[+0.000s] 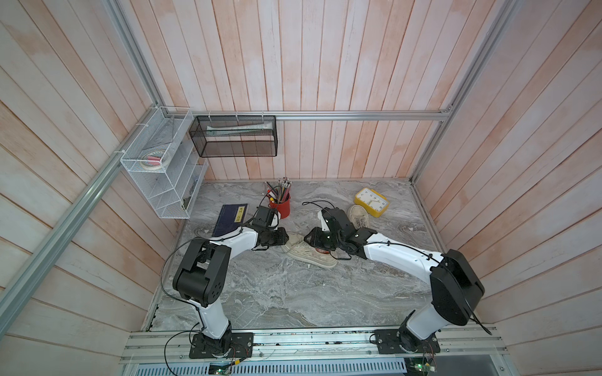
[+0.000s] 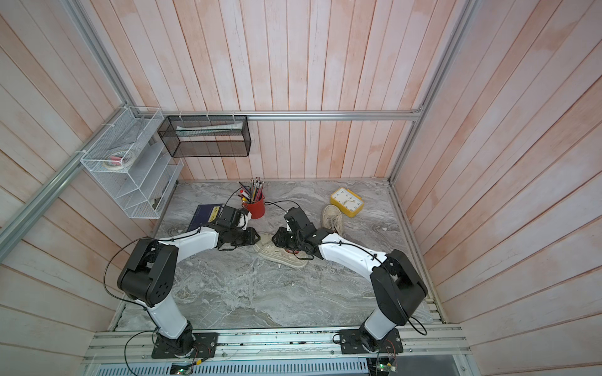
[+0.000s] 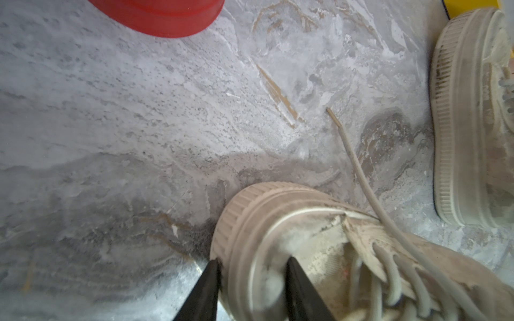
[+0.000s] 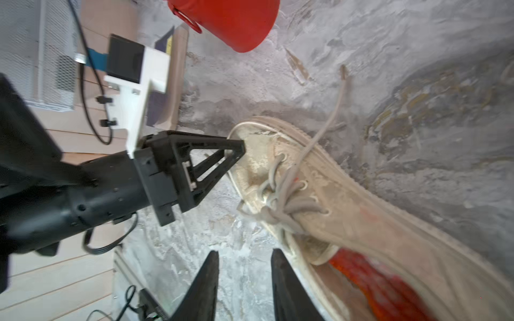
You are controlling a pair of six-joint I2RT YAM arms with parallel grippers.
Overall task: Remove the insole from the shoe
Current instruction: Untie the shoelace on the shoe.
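Surface: grey marble.
Shoe: beige, laced, near the surface's middle.
Left fingers: pinching the shoe's toe, steadying it.
Right fingers: spread, empty, just beside the heel opening.
Insole: orange-red, lying inside the shoe, ungripped.
Status, judged: early. Shoe braced, insole showing at the heel; grasping it and drawing it out both remain.

Nothing fully legible. Yellow clock on the table: dark numerals ring the white dial, too small to read singly in both top views. Blue book: yellow label near one edge carries dark print, illegible; in the right wrist view the label is only a blurred yellow sliver. Shoe: faint reddish mark on its side, smeared, unreadable.
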